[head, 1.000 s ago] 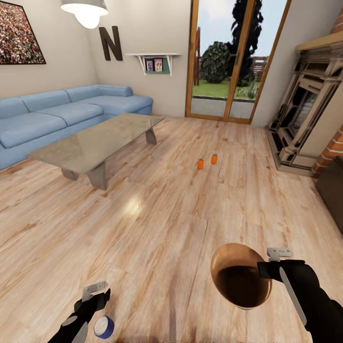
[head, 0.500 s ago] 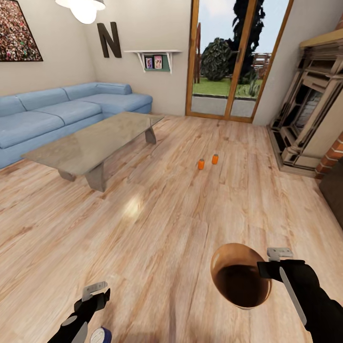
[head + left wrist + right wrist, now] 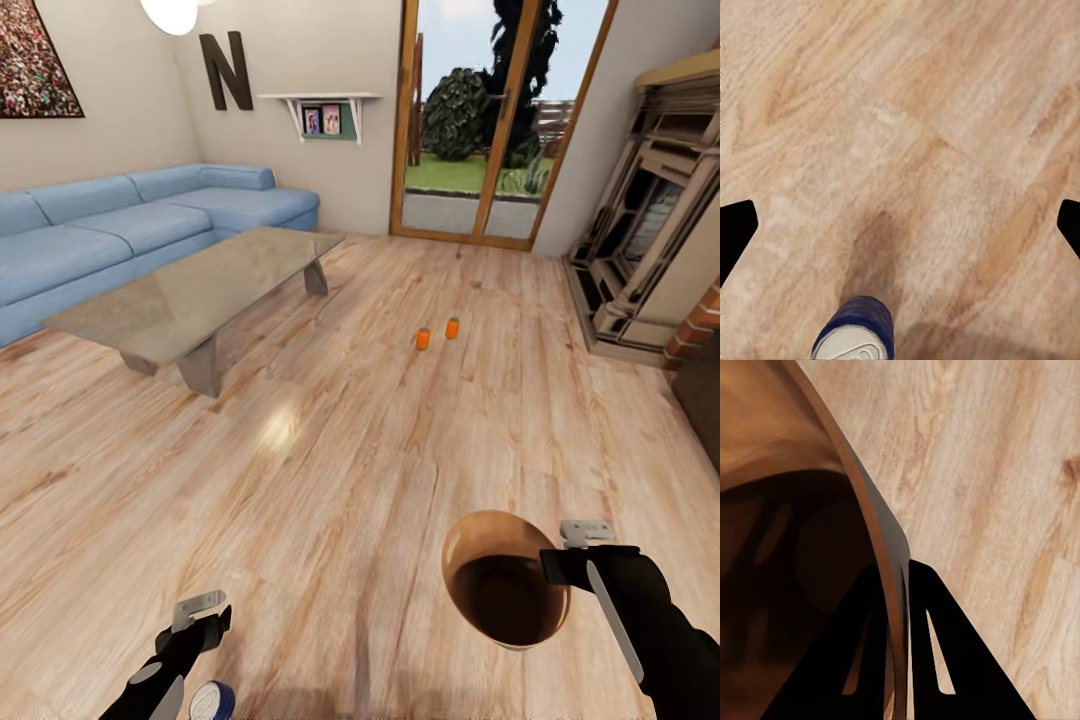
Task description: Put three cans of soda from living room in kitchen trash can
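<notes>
In the living room, two orange cans of soda stand upright on the wood floor (image 3: 330, 480), close together but apart: one can (image 3: 423, 339) nearer the robot, the other can (image 3: 453, 328) just beyond it and to its right, between the long grey low table (image 3: 190, 295) and the brick fireplace (image 3: 650, 250). Both sit well ahead of the robot's arms.

The right hand (image 3: 560, 565) is clamped on the rim of the brown trash can (image 3: 505, 580), which hangs tilted above the floor with its dark interior facing the head camera. The right wrist view shows the two dark fingers (image 3: 937, 645) pressed against either side of the bin's thin amber wall (image 3: 881, 547), one inside and one outside.

The left hand (image 3: 200, 620) hovers low over the floor with nothing between its fingers; in the left wrist view its dark fingertips (image 3: 735, 232) stand far apart at the picture's edges, with bare boards between them. Just beside that hand, a small blue cylinder with a white top (image 3: 212, 700) lies on the floor, seen also in the left wrist view (image 3: 855, 334).

A blue corner sofa (image 3: 130, 225) lines the wall behind the table. Wood-framed glass doors (image 3: 480, 120) look onto a garden, and a large letter N (image 3: 225, 72) hangs beside a small wall shelf (image 3: 320, 110).
</notes>
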Motion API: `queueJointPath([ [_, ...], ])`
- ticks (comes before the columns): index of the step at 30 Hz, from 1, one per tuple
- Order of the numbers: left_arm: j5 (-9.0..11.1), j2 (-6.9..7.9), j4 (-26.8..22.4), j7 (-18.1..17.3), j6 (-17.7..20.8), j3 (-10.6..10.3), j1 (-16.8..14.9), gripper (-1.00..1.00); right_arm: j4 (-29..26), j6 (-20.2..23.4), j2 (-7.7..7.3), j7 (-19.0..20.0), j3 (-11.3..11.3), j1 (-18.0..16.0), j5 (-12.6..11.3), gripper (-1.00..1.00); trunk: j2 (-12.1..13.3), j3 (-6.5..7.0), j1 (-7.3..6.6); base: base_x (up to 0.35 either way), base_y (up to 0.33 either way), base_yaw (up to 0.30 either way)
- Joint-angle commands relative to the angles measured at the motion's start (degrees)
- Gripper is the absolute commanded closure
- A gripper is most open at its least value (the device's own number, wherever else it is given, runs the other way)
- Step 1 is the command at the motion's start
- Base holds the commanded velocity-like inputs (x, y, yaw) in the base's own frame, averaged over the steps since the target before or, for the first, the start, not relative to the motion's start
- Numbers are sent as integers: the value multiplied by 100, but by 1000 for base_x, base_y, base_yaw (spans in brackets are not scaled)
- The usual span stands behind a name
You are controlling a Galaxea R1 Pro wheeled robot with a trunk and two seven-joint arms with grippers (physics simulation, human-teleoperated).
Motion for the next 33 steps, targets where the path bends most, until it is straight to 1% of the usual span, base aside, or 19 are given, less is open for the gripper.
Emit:
queueJointPath([
  [1, 0, 1, 0, 0, 0, 1, 0, -100, -1, 1, 0, 29, -2, -1, -64, 100, 0, -9, 0, 0, 0, 0],
  [12, 0, 22, -1, 1, 0, 13, 0, -100, -1, 1, 1, 29, -2, -3, -64, 100, 0, -111, 0, 0, 0, 0],
  [17, 0, 99, 4, 1, 0, 14, 0, -100, -1, 1, 1, 29, -2, 0, -64, 100, 0, -158, 0, 0, 0, 0],
  [21, 0, 129, 7, 1, 0, 15, 0, -100, -1, 1, 1, 29, -2, -4, -64, 100, 0, -195, 0, 0, 0, 0],
  [33, 0, 136, 8, 0, 0, 15, 0, -100, -1, 1, 1, 29, -2, -3, -64, 100, 0, -307, 0, 0, 0, 0],
])
